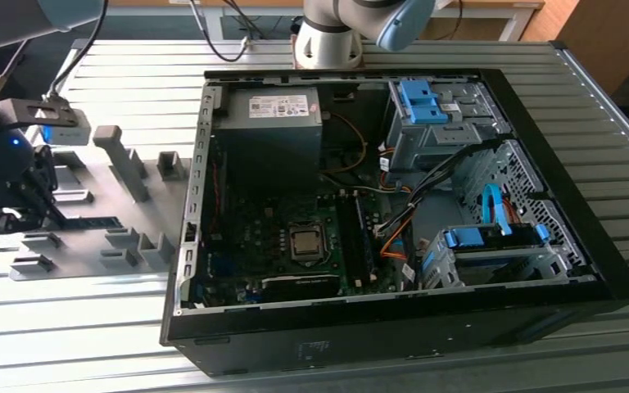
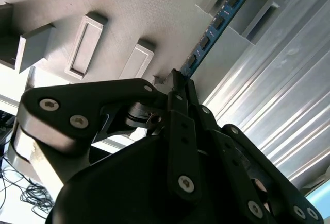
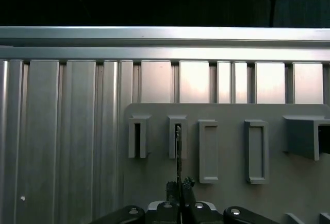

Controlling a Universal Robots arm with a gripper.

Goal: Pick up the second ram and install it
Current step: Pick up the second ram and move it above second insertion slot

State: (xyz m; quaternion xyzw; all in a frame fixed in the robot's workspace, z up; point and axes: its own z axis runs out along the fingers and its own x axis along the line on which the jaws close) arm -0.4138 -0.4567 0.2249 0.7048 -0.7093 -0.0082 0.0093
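Observation:
The second ram (image 2: 216, 26) is a thin blue board with dark chips, held on edge above the grey holder blocks (image 2: 258, 7) on the fixture plate. My gripper (image 2: 178, 80) is shut on its near end, one finger on each face. Seen edge-on in the first wrist view, the ram (image 3: 178, 149) runs from my gripper (image 3: 179, 187) out over a slotted block (image 3: 178, 131). In the exterior view my gripper (image 1: 33, 217) is at the far left, with the ram (image 1: 94, 221) reaching toward the computer case (image 1: 402, 327).
The open case holds a motherboard with memory slots (image 1: 356, 237) beside the processor (image 1: 305, 242), a power supply (image 1: 271, 123) and blue drive latches (image 1: 422, 102). Grey blocks (image 1: 128, 168) stand on the fixture plate. The arm's base (image 1: 331, 41) sits behind the case on the slatted table (image 1: 63, 336).

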